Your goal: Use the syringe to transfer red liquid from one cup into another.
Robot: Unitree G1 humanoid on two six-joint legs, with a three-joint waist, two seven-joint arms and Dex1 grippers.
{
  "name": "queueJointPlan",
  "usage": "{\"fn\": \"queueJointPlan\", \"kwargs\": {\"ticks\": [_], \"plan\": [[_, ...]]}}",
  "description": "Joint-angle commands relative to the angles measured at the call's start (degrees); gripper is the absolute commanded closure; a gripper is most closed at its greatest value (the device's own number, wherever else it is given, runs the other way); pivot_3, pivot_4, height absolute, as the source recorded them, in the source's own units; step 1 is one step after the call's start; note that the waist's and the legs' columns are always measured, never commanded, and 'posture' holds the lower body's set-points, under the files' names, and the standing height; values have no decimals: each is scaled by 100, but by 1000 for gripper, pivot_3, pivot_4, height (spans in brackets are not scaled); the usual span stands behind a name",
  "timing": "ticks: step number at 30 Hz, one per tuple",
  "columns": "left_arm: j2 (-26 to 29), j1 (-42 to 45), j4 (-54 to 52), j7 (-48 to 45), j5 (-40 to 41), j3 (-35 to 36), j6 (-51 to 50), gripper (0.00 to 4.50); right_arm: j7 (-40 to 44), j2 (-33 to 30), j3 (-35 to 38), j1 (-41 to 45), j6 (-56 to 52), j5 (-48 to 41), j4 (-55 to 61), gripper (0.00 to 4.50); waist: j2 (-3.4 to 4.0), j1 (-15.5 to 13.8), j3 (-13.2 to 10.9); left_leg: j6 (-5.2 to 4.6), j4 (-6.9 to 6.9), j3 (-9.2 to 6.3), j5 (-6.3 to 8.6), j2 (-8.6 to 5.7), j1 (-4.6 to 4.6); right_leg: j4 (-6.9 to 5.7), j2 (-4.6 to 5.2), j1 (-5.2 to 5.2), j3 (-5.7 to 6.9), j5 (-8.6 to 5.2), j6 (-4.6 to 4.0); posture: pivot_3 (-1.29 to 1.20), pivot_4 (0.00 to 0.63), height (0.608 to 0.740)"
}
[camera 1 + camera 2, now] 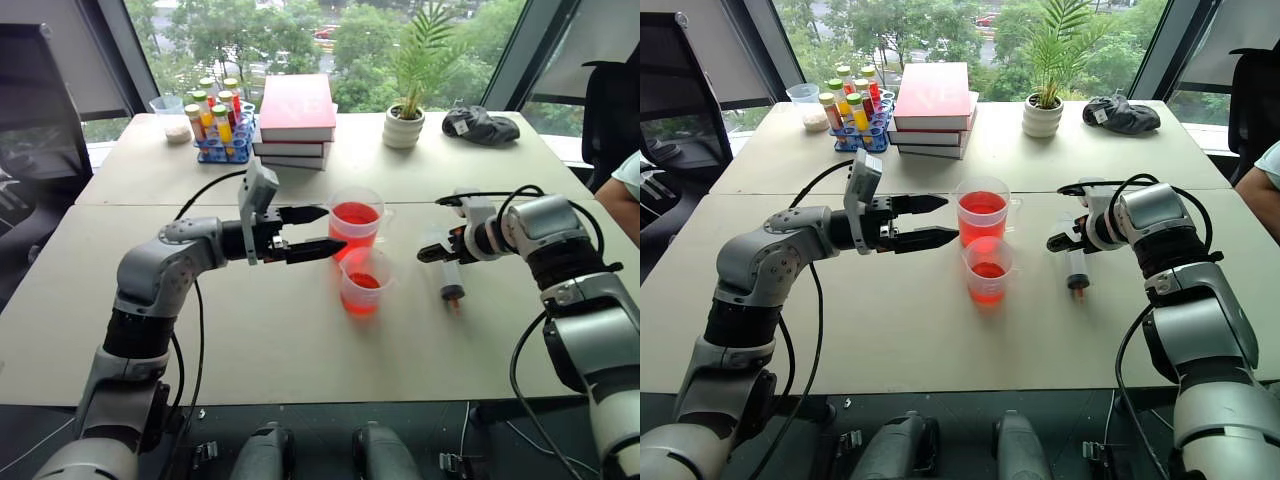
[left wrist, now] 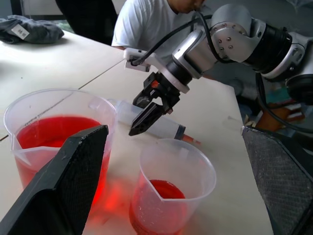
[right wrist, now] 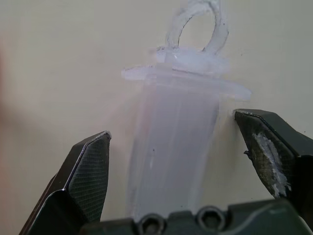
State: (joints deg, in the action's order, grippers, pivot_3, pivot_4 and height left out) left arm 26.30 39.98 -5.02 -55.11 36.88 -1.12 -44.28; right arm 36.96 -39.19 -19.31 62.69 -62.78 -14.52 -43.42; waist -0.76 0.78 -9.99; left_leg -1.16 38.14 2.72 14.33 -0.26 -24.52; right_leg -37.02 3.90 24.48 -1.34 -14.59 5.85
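Our left gripper (image 1: pixel 308 232) hovers spread wide, just left of the taller cup (image 1: pixel 356 222) of red liquid (image 1: pixel 355 213). The shorter cup (image 1: pixel 364 281) stands just off its near side. Farther right, the syringe (image 1: pixel 451 274) lies on the table (image 1: pixel 300 350), our right gripper (image 3: pixel 183 147) spread astride its barrel.

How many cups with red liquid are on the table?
2. The taller cup stands mid-table, just past the left hand. The shorter cup stands right in front of it, nearer the robot. The small clear cup at the far left corner holds no red.
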Motion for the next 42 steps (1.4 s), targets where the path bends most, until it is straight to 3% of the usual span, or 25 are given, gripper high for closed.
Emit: {"fn": "queueJointPlan", "kwargs": {"ticks": [1,4,5,11,18,22,26,33,42], "plan": [[28,-39,-175,24,101,141,65,0,207,133,-28,249,402,454,-511,1479,0,11,0,0,0,1,0,0,0,0,0,0,-1,0,0,0,150,740],[39,-47,-188,53,132,177,39,0,421,203,-43,295,541,706,-702,2925,0,20,0,1,0,1,0,0,4,-2,0,-2,-1,0,0,0,150,740],[55,-52,-192,45,140,185,34,0,486,218,-42,293,545,763,-716,3053,0,24,0,1,0,0,0,1,4,-3,-1,-2,-1,0,0,0,150,740],[202,22,-68,-55,161,253,39,0,561,125,282,390,485,927,-564,3053,1,24,1,2,0,0,0,2,7,-5,-1,-2,-2,0,-1,0,150,740],[344,316,346,-201,166,382,132,0,396,-260,2043,303,746,159,1573,3053,18,-1,-9,4,-8,0,1,-2,-4,-2,20,10,-1,0,-1,0,150,740],[387,543,642,-299,98,391,235,0,260,197,3269,108,1445,-689,2990,3053,17,15,-9,4,-18,-2,1,-1,-2,2,17,10,3,0,0,0,150,740],[449,765,936,-490,78,396,330,0,-8,1025,3797,-27,2231,-1253,3764,3053,17,21,-9,3,-14,-1,0,1,2,-10,13,8,2,1,1,0,150,740],[400,1123,1328,-660,-55,307,503,0,196,2482,3666,-672,4602,-1383,3811,3053,15,2,-7,3,-6,-1,-1,0,4,-10,-1,1,3,1,2,0,150,740],[127,1358,1520,-523,-244,234,661,0,263,3186,3126,-1557,6371,-884,2940,3053,15,15,-7,6,-7,-4,-2,1,6,-11,-2,2,3,1,1,0,150,740]]}}
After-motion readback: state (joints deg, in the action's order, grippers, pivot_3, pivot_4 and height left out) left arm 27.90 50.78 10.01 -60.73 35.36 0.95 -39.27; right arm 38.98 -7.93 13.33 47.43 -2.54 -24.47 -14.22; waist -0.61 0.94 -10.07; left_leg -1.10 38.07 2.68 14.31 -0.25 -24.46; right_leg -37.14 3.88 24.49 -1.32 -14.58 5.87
